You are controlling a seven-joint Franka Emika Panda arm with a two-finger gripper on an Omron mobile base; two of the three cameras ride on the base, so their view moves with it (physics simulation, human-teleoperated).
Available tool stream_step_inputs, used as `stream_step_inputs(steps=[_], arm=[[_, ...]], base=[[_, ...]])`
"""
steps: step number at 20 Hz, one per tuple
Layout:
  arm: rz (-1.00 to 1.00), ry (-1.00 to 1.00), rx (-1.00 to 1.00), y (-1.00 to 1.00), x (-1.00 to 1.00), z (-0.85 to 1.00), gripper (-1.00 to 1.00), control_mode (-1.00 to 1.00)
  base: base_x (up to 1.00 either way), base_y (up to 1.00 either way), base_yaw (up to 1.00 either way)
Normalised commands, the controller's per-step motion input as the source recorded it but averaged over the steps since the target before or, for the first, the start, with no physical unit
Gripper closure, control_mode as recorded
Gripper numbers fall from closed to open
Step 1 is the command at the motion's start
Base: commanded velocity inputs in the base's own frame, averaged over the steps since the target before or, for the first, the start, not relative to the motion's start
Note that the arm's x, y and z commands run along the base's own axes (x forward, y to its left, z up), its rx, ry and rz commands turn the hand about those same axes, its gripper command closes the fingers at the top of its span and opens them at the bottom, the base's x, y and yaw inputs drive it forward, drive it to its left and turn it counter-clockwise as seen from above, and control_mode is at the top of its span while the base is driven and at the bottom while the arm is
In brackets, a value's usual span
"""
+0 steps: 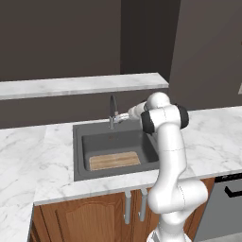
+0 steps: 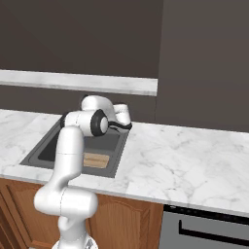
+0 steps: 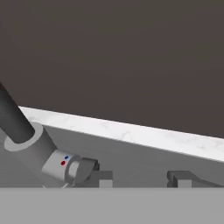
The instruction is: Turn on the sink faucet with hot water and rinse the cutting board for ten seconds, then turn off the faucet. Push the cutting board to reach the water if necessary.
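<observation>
The dark sink faucet (image 1: 113, 111) stands at the back rim of the sink (image 1: 78, 151). No water runs from its spout. My gripper (image 1: 121, 117) reaches in from the right, level with the faucet's base. In the hand view the faucet body (image 3: 26, 140) leans at the left and its small lever handle (image 3: 81, 169), marked with red and blue dots, lies just left of my left fingertip (image 3: 105, 177). My gripper (image 3: 142, 178) is open with nothing between its fingers. The cutting board (image 1: 115, 160) lies flat on the basin floor near the front wall, also seen as cutting board (image 2: 96, 160).
White marble counter (image 1: 212, 137) runs on both sides of the sink, and a raised marble ledge (image 1: 80, 85) runs behind it against a dark wall. A dishwasher front (image 2: 209, 228) sits below the counter to the right.
</observation>
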Motion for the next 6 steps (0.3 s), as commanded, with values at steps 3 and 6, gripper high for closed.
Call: stream_step_inputs(steps=[3,6], arm=[[0.00,0.00,0.00,0.79,0.09,-0.11,-1.00,-1.00],[0.00,0.00,0.00,0.74,0.07,-0.11,-1.00,-1.00]], base=[[0.00,0.00,0.00],[0.00,0.00,0.00]])
